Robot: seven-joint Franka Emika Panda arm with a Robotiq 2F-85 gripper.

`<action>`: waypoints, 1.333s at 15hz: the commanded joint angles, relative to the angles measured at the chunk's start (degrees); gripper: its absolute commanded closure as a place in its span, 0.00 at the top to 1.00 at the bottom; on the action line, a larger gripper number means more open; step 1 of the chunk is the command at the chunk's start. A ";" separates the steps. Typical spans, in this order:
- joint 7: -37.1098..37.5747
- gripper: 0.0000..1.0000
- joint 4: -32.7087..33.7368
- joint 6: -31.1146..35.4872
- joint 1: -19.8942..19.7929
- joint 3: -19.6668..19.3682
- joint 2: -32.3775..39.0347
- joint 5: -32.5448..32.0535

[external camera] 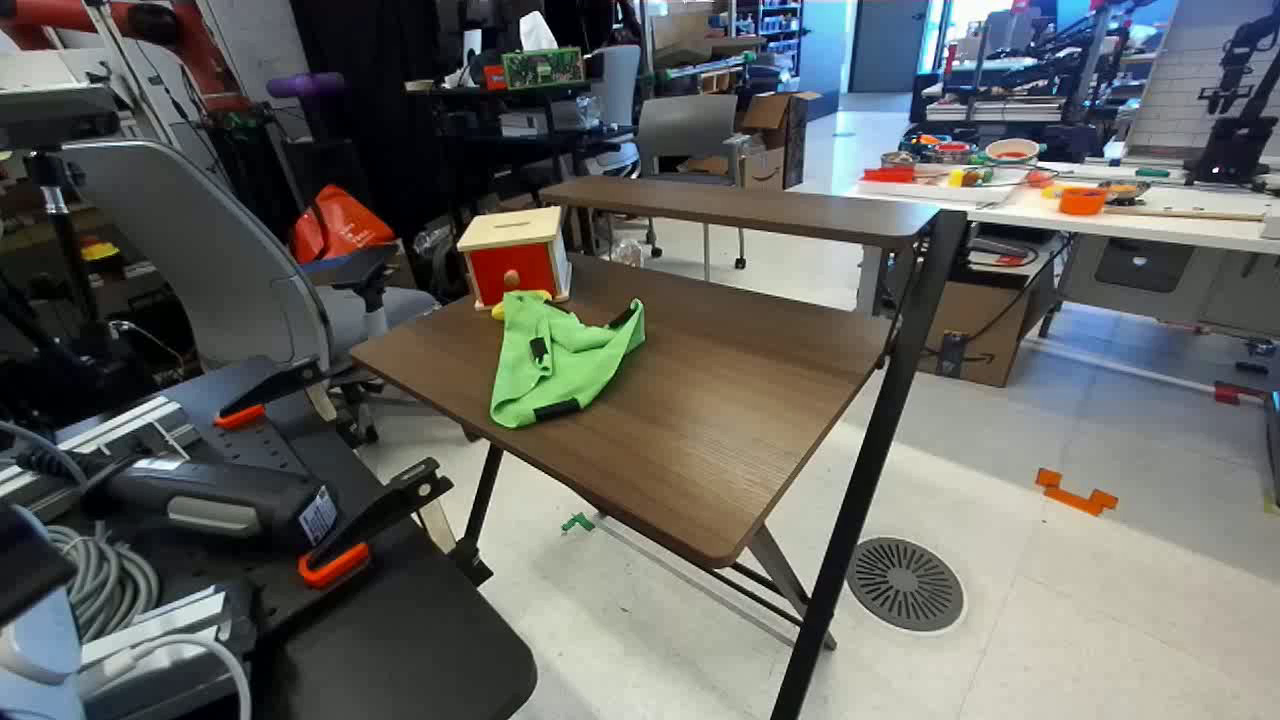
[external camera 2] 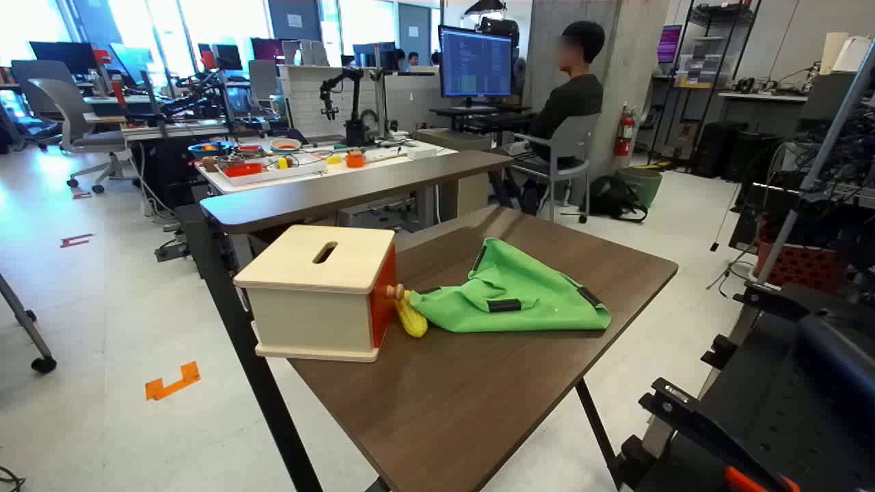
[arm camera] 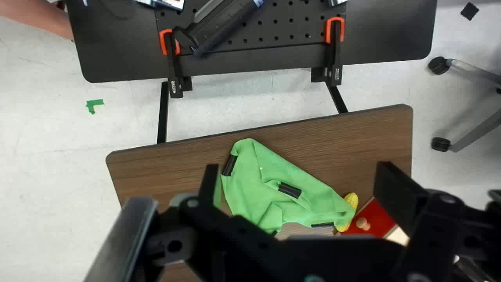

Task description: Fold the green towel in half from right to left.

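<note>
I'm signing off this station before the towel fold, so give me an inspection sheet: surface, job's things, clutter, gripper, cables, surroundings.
Surface: brown wood-grain table, raised shelf along one edge.
Job's things: green towel, rumpled, not neatly folded in half.
Clutter: yellow toy corn, partly covered by the towel's tip in the wrist view; slotted wooden box beside it.
Gripper: open, holding nothing.
Cables: coiled grey cable on the black workbench.
Surroundings: seated person and red fire extinguisher beyond the table.

a yellow corn cob (external camera 2: pixel 412 317) lies beside a red-fronted wooden box (external camera 2: pixel 316 304).
</note>
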 commanded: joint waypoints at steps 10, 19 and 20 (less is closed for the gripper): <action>-0.25 1.00 0.10 -0.13 -0.52 0.43 0.02 0.25; 0.01 1.00 -0.10 0.98 -0.48 0.57 0.06 0.34; 1.43 1.00 -0.05 3.60 -0.86 1.17 1.75 -0.13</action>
